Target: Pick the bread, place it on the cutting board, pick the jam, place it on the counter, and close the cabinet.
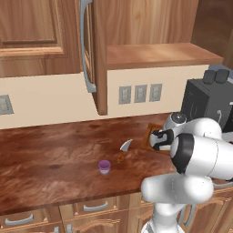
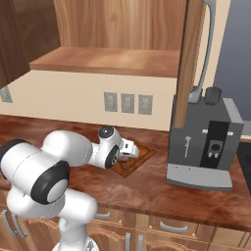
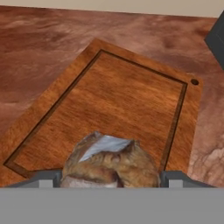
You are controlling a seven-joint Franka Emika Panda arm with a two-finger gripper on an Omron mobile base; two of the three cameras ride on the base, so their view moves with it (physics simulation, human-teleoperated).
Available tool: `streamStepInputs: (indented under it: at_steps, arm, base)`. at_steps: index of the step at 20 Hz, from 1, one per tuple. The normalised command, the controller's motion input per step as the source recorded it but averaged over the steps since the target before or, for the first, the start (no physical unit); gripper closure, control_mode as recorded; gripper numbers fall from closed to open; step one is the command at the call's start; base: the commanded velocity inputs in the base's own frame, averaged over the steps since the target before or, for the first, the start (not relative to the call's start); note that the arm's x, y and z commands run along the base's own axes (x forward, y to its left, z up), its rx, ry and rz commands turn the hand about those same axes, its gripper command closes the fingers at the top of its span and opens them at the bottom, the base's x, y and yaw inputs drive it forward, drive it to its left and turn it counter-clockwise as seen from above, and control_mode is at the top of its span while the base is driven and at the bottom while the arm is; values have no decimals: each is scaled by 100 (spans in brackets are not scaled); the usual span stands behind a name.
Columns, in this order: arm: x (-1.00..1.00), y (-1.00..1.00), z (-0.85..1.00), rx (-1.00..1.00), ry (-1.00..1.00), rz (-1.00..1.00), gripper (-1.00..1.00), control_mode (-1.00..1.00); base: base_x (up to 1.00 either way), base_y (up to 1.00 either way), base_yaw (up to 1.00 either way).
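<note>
The counter [image 1: 54,159] is stretching under everything, dark reddish-brown and mottled, its left end running off the edge of the left base view. Above it the cabinet [image 1: 32,32] is hanging with one door [image 1: 93,54] swung out edge-on toward me, its long grey bar handle [image 1: 85,50] curving down the front; the top of that door is cut off in both base views. The plain wooden shelf [image 2: 108,61] is showing beside it. The grey coffee machine [image 2: 206,142] is standing at the right, half hidden behind my own arm in the left base view.

The cutting board [image 3: 118,100] is lying flat on the counter below my hand, its dark groove running inside the edge; in the base views my wrist is covering most of it.

My gripper [image 3: 109,175] is hovering just above the board with the bread [image 3: 109,164] sitting between my fingertips [image 3: 175,178], which are pressing in at both sides of it. The loaf's lower part is cut off, so I cannot tell whether it is touching the board.

The knife [image 1: 124,148] is lying on the counter left of the board, its handle hard to make out. The jam [image 1: 104,167] is standing upright on the counter, apart from the knife, nearer the front edge.
</note>
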Motion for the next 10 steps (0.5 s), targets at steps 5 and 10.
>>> streamStepInputs:
  at_steps: [5,10]
  arm:
    - [3,0,-16,0,0,0,100,-100]
    - [3,0,-10,0,0,0,100,-100]
  base:
    - [0,0,0]
    - [0,0,0]
